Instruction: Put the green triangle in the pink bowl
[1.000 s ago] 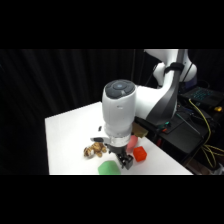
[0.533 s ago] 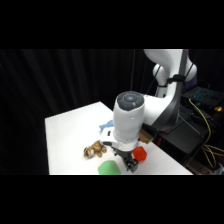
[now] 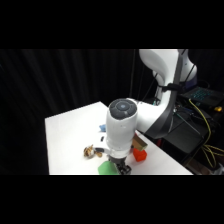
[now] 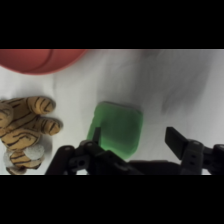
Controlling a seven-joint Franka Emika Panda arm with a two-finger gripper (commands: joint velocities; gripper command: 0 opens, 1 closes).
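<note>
Black curtains are hanging behind the white bench (image 3: 65, 135), and the arm is reaching down near the lower middle of the side frame. Seen from the wrist, the gripper (image 4: 134, 137) is hovering with its fingers (image 4: 176, 138) spread apart around the green triangle (image 4: 117, 129), which is lying flat on the bench at centre frame, not yet pinched. A striped tiger toy (image 4: 25, 125) is sitting at the left, and the pink bowl (image 4: 42, 59) is showing at the upper left. To grasp well, the fingers are probably needing to sink lower and centre on the block before closing, staying clear of the toy.
</note>
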